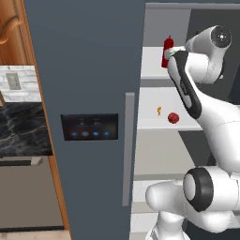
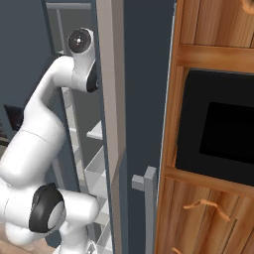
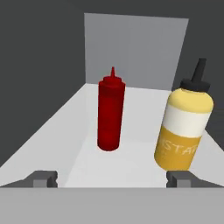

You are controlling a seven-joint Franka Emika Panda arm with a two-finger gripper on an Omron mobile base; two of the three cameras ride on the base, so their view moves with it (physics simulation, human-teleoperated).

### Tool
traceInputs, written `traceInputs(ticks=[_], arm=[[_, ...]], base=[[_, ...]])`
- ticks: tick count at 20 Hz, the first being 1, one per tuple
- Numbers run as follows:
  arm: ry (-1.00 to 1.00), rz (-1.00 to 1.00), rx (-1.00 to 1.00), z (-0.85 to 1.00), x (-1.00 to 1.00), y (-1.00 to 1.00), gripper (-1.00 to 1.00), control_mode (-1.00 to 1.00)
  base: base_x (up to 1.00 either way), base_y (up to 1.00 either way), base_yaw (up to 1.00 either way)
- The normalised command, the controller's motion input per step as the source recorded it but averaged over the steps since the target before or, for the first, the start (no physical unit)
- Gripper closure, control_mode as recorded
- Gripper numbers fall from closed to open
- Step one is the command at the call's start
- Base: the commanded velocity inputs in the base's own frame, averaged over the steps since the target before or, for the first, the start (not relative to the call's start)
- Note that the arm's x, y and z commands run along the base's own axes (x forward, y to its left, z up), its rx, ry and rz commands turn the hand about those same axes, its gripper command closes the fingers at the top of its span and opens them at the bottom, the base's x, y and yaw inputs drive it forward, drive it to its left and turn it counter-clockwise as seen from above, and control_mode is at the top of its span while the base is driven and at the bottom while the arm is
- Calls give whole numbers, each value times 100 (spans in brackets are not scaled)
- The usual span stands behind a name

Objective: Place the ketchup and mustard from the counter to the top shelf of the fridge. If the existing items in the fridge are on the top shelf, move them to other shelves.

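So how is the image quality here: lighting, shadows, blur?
Hand view: flat even light, a soft shadow under the ketchup, mustard label lettering blurred. Left base view: no glare; the ball and orange piece are small and coarse. Right base view: evenly lit.

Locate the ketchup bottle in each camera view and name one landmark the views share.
Left base view: ketchup bottle stands upright on the top shelf of the fridge, upper right, beside the arm.
Right base view: not in this picture.
Hand view: centre, upright on the shelf, left of the mustard bottle.
Shared landmark: the pale grey shelf beneath the bottle.
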Motion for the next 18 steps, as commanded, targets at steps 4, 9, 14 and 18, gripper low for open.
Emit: traceInputs(ticks=[4, 9, 14, 18], arm=[[0, 0, 0, 0, -100, 24, -100, -100], [1, 0, 0, 2, -100, 26, -100, -100], [5, 0, 0, 11, -100, 26, -100, -100], [10, -4, 0, 11, -100, -11, -100, -100]], base=[[0, 0, 0], [0, 0, 0], [0, 0, 0], [0, 0, 0]])
